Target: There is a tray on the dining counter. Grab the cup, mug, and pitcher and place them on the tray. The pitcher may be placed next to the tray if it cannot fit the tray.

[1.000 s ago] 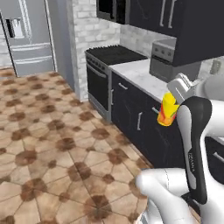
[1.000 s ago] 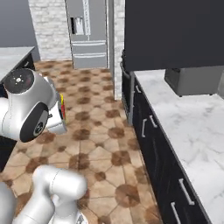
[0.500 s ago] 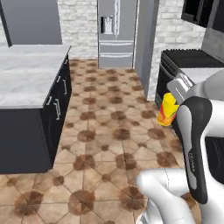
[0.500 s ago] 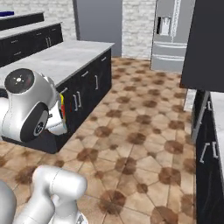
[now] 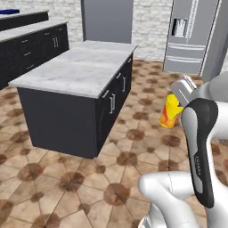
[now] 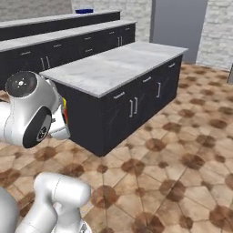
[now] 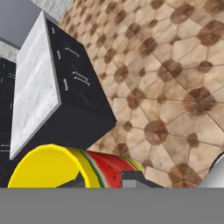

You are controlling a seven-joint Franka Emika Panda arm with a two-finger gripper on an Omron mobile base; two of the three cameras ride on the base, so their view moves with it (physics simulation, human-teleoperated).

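Brown patterned floor tiles [image 5: 67, 178] spread under me, and on them stands an island [image 5: 75, 71] with a white grey-veined marble top and a dark base. Behind it, along the wall, runs a long dark counter [image 6: 59, 32] with a pale top, and a small dark blue thing [image 6: 84, 10] lies at its far end; it is too small for me to say what it is. A steel refrigerator [image 5: 189, 38] stands at the back right in the left base view.

I hold the cup [image 5: 170, 111] in my gripper [image 5: 180, 95], which is closed on it. It hangs in the air above the floor, to the right of the island and well apart from it. The cup is yellow with red-orange marks, has no handle, and is tilted. In the hand view its yellow round opening [image 7: 48, 168] is close to the camera, and the side shows red, green and small dark spots, like a watermelon.

Half a second ago the refrigerator stood in the middle of the left base view and the island was cut off at the left edge. Now the whole scene has shifted, so the camera moved and not the furniture. The cup sits at the same place beside my arm.

My fingers are mostly hidden behind the cup. In the right base view, only a thin yellow-red edge [image 6: 65, 109] shows behind my white joint.
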